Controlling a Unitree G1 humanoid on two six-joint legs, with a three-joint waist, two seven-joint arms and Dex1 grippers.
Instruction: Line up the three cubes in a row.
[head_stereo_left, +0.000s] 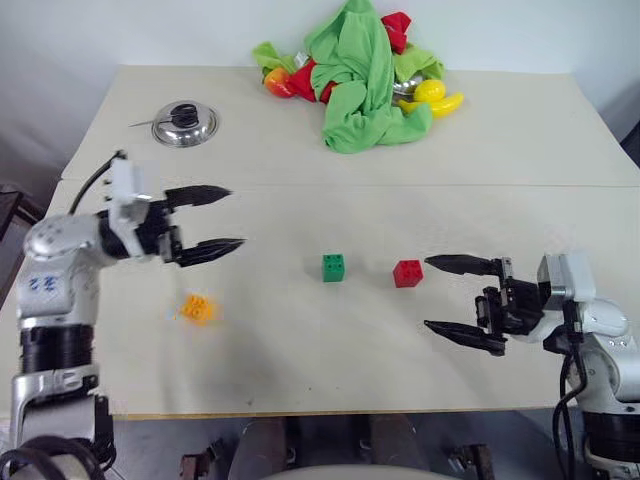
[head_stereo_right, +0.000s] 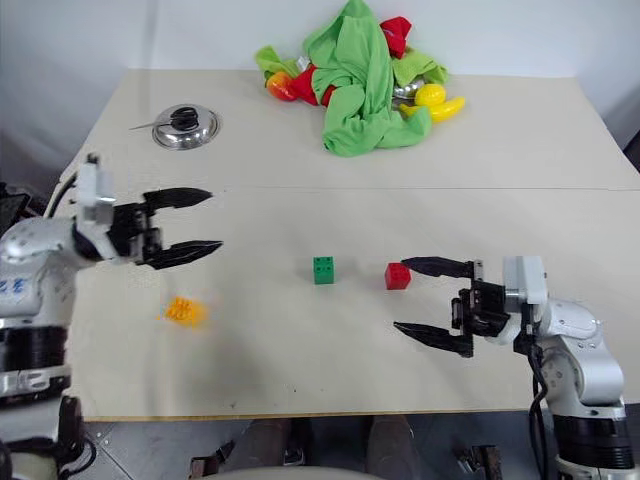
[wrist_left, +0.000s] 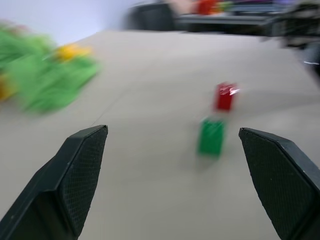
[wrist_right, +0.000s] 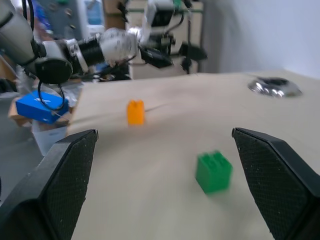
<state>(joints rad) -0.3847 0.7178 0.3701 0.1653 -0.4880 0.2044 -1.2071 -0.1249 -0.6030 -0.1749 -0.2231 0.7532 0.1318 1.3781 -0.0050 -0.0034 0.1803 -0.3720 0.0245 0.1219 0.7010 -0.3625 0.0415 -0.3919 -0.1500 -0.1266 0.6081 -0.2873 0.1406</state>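
Near row, on the beige tabletop (head_stereo_left: 300, 360): small orange-yellow studded plastic brick (head_stereo_left: 196, 308), lying apart to the left and nearer than the others. Middle: green studded plastic brick (head_stereo_left: 333, 267) and red studded plastic brick (head_stereo_left: 407, 273), side by side, near each other. To finish well, carry the orange-yellow one level with that pair, evenly spaced. Left gripper (head_stereo_left: 212, 220): fingers wide apart, empty, hanging above the tabletop. Right gripper (head_stereo_left: 464, 299): fingers wide apart, empty, just beside the red brick.

Three cubes: one green cube (head_stereo_left: 333, 267), one red cube (head_stereo_left: 407, 273), one orange-yellow cube (head_stereo_left: 196, 308). One steel lid (head_stereo_left: 184, 124). One green cloth (head_stereo_left: 358, 80).
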